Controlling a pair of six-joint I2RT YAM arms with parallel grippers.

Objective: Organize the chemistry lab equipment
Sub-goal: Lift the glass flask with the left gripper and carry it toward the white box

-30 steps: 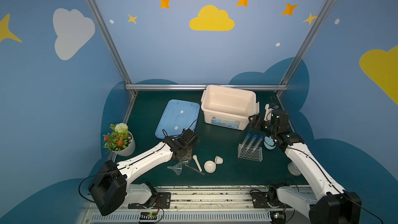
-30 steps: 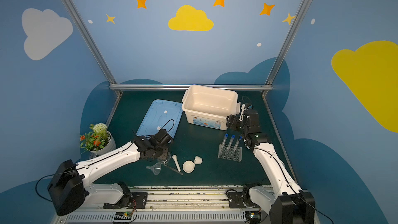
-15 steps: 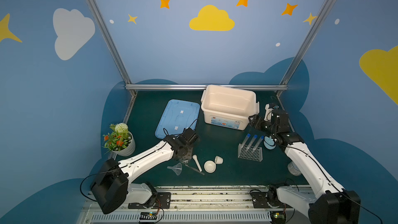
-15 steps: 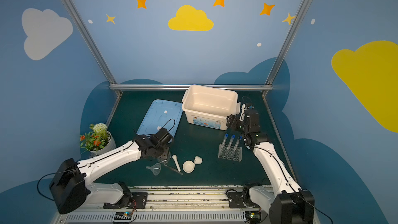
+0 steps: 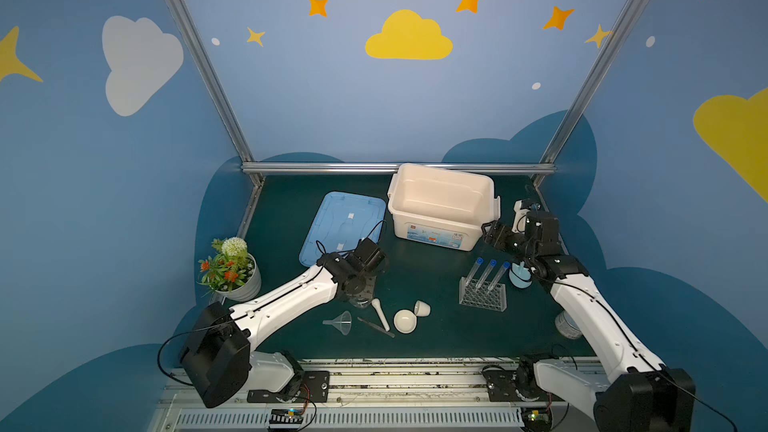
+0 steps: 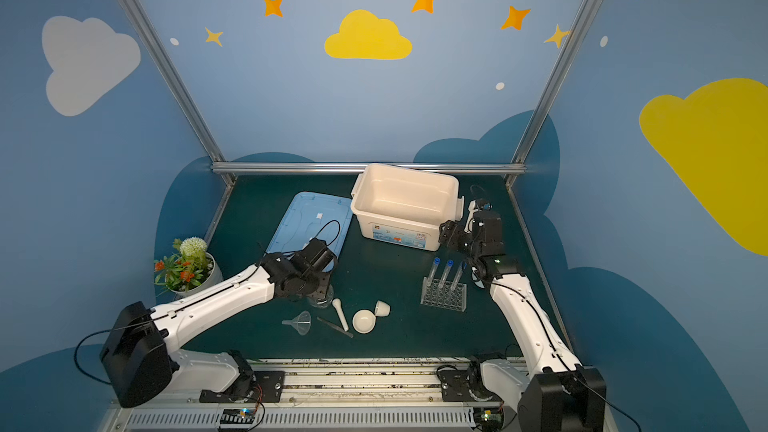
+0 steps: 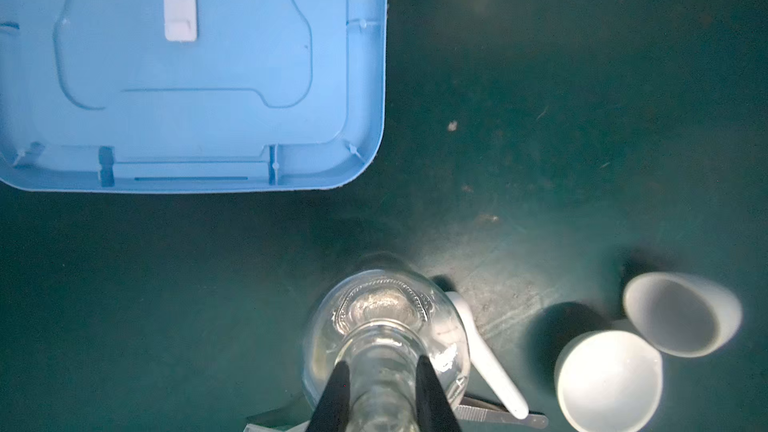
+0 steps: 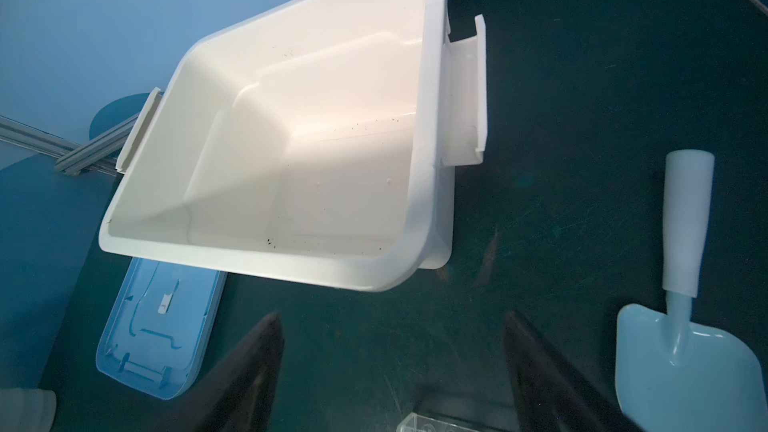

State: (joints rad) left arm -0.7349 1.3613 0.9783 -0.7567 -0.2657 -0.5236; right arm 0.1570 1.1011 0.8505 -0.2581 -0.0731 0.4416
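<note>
Top views: glass flask (image 5: 361, 303) upright near-left just off tabletop (image 5: 415, 280), white pestle (image 5: 380, 314) just beside; left tool (image 5: 360, 289) over it.
Left wrist: left tool clenched round flask neck — lift step; next likely carry to white bin (image 5: 432, 236).
Right wrist: right tool (image 8: 390, 317) spread wide, empty — near bin.

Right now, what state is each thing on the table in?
Storage bin: open, empty.
Blue lid: off, flat beside the bin.
Glass flask: upright, neck gripped.
Left end effector: shut on flask neck.
Right end effector: open, empty.
Test tubes: capped, standing in the rack.
Cup: tipped on its side.
Bowl: upright, empty.
Pestle: lying flat.
Funnel: on its side.
Tweezers: lying flat.
</note>
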